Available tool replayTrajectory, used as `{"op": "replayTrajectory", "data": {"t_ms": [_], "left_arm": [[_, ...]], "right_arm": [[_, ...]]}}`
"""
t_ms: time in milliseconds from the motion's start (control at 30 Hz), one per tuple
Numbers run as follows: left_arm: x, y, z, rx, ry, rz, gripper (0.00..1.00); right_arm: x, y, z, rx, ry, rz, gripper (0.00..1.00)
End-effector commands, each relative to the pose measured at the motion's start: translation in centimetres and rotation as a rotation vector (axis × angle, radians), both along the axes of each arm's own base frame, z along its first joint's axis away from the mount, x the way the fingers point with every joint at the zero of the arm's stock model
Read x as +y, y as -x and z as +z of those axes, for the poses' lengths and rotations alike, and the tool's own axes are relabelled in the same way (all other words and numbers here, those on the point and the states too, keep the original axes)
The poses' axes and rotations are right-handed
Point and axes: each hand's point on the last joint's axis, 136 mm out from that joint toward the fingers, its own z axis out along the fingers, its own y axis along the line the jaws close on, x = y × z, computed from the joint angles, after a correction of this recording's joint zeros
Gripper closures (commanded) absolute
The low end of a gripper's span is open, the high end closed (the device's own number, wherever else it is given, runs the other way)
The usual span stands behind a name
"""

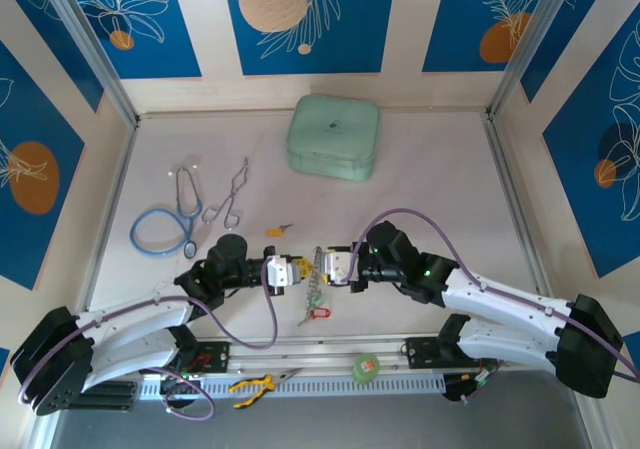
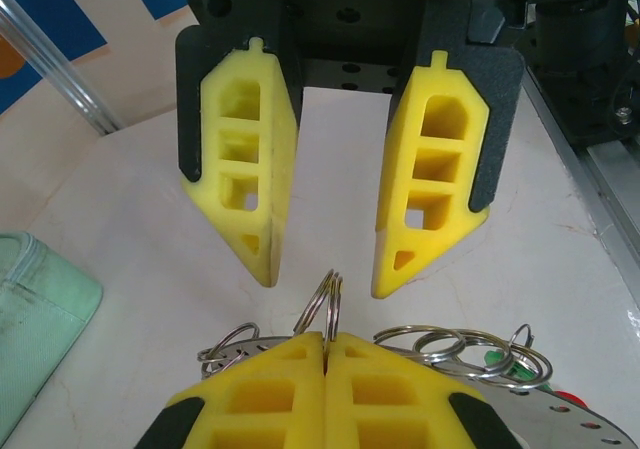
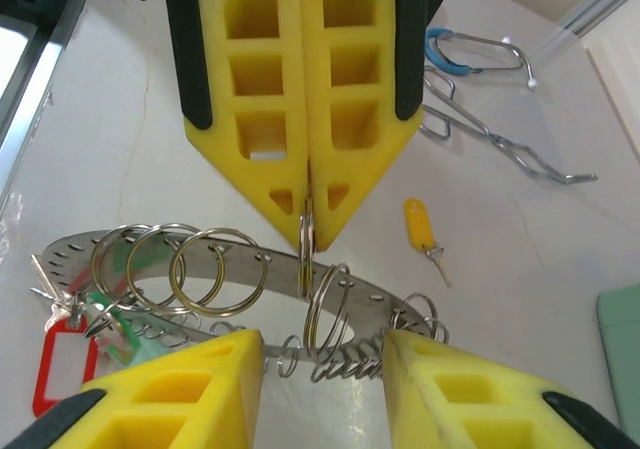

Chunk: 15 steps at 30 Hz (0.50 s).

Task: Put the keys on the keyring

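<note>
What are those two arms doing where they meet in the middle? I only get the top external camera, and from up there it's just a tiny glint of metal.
Observer: The left gripper is shut on one loop of the keyring and holds that loop upright, edge on to the other arm.
Operator: And is the other arm grabbing it too?
Observer: No. The right gripper is open. In the left wrist view its yellow fingers stand apart, one on each side of that loop, with a gap showing on both sides.
</note>
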Motion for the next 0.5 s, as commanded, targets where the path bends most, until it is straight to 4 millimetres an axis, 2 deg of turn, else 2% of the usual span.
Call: {"op": "replayTrajectory", "data": {"t_ms": [0, 267, 433, 467], "left_arm": [[-0.53, 0.66, 1.26, -0.015, 0.051, -0.041, 1.0], [-0.49, 0.79, 1.18, -0.01, 0.049, -0.046, 1.0], [-0.38, 0.96, 1.19, -0.01, 0.045, -0.052, 1.0], [-0.35, 1.02, 1.21, -0.01, 0.043, -0.054, 1.0]], "right_arm": [[0.69, 0.31, 0.4, -0.025, -0.027, 0.038, 0.67], [0.76, -0.12, 0.03, -0.03, -0.014, 0.024, 0.84], [0.85, -0.34, 0.45, -0.028, -0.025, 0.017, 1.0], [0.89, -0.33, 0.58, -0.026, -0.028, 0.018, 1.0]]}}
